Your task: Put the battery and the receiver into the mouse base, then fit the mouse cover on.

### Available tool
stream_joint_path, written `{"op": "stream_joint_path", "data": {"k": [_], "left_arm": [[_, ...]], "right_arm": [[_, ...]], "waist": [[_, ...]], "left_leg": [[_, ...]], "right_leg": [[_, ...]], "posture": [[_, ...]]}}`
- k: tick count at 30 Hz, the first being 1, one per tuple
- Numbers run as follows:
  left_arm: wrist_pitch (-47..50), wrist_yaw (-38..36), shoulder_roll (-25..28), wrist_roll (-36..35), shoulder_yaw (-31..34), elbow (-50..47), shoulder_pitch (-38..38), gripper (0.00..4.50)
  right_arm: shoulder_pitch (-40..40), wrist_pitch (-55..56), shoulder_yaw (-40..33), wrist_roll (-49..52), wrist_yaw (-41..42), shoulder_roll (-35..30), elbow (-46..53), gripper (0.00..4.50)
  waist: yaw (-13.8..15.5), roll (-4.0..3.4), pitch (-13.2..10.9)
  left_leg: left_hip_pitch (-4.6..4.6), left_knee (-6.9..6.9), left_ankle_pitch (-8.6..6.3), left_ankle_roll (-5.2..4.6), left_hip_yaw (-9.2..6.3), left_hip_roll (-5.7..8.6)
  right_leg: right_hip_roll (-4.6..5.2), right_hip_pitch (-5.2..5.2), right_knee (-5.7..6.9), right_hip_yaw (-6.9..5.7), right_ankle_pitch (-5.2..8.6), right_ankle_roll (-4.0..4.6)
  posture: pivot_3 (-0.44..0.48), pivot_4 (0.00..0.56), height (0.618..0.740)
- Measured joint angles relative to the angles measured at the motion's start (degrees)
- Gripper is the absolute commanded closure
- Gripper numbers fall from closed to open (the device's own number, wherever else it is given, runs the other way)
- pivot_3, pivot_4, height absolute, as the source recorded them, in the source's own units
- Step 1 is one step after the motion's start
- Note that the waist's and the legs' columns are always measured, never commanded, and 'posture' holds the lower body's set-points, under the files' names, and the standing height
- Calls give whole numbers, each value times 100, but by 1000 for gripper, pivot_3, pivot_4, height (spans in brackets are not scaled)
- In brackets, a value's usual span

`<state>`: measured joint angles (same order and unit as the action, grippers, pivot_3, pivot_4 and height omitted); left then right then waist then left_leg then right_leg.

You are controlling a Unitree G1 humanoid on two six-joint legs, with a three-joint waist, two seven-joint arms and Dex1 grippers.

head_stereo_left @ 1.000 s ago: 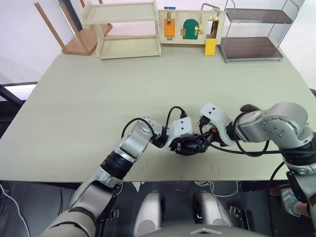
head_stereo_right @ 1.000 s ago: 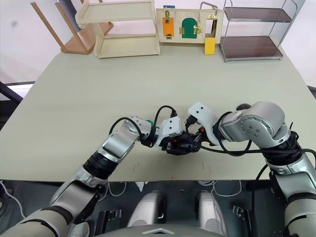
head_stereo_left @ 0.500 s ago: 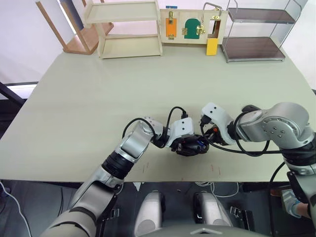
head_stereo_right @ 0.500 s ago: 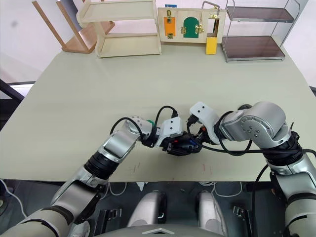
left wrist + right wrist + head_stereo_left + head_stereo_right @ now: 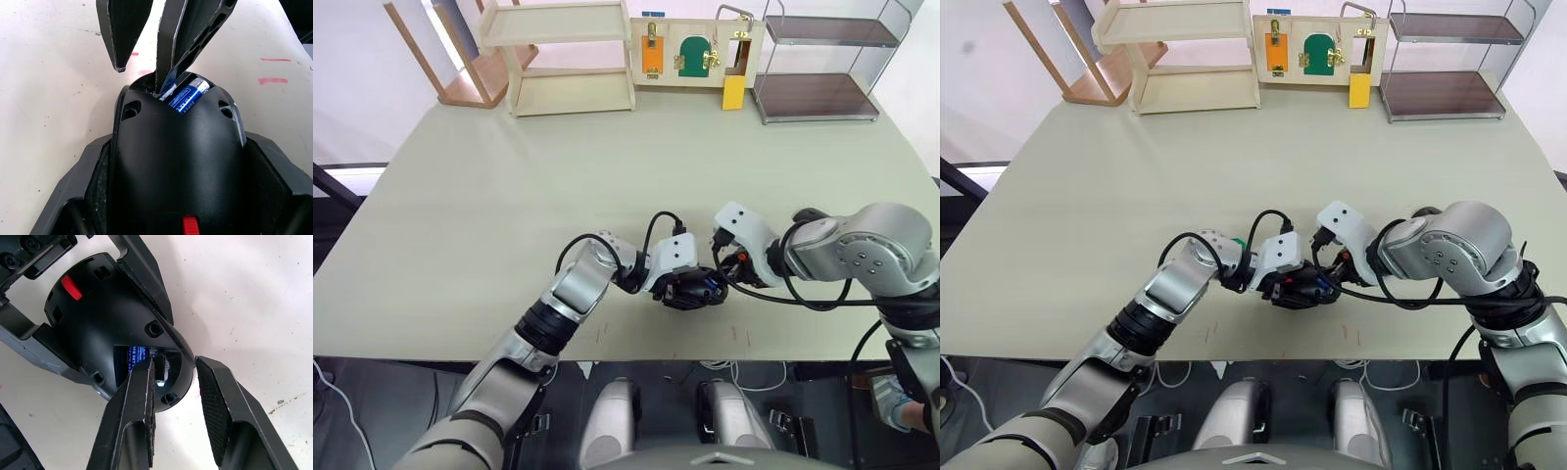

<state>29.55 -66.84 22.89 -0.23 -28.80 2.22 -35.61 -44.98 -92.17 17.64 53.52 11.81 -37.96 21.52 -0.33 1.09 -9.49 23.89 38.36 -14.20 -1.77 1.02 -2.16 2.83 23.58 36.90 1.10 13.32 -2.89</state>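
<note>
The battery (image 5: 189,96) lies inside the mouse base (image 5: 105,325); the left tool (image 5: 690,290) holds the base tight on the tabletop (image 5: 607,186); the right tool (image 5: 178,382), open, has stayed in place; one finger (image 5: 142,396) pokes into the slot, likely seating the receiver.

Even, bright room light falls on the pale green counter (image 5: 509,196), casting only soft shadows. Up close, the glossy black plastic mouse base (image 5: 178,161) carries faint sheen; its near edge blurs.
</note>
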Motion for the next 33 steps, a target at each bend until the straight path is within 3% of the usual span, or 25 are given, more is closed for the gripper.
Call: {"op": "stream_joint_path", "data": {"k": [12,15,22,24,25,26,33], "left_arm": [[0,-9,5,0,0,-1,0,1544],[-6,-24,22,0,-3,-10,3,1544],[-11,-26,73,1,-2,-45,20,1544],[-18,-26,80,1,-3,-51,24,1544],[-18,-26,79,1,-8,-51,21,1544],[-23,-27,85,1,-24,-61,24,1544],[-30,-26,154,0,-28,-108,33,1544]], "right_arm": [[-3,1,-373,129,292,-63,201,3165],[405,235,-847,55,385,-17,434,3165],[1192,1028,-852,-406,720,-337,925,3165],[1405,1292,-896,-520,809,-348,974,3991],[1461,1357,-915,-540,834,-353,988,3991],[1716,1637,-1009,-620,935,-363,1048,4440],[2691,3029,-1212,-1085,1555,-382,1149,4440]], "waist": [[-1,0,0],[-2,2,1],[-29,2,1],[-29,2,1],[-27,2,1],[-23,3,1],[-31,3,2]], "left_leg": [[0,0,0,0,0,0],[0,-4,0,0,0,0],[-2,-3,0,0,1,0],[-3,-3,0,0,1,-1],[-3,-4,0,0,2,-1],[-3,-4,0,0,3,-1],[-4,-4,0,0,10,-1]], "right_leg": [[0,0,0,0,-6,-11],[-2,0,-2,-2,-6,-11],[-4,0,-3,-1,-6,-12],[-6,-1,-2,-2,-6,-12],[-6,-1,-2,-2,-6,-12],[-7,-1,-3,-1,-6,-13],[-11,-2,-3,-1,-2,-23]], "posture": [[0,150,740],[0,150,740],[0,150,740],[0,150,740],[0,150,740],[0,150,740],[0,150,740]]}}
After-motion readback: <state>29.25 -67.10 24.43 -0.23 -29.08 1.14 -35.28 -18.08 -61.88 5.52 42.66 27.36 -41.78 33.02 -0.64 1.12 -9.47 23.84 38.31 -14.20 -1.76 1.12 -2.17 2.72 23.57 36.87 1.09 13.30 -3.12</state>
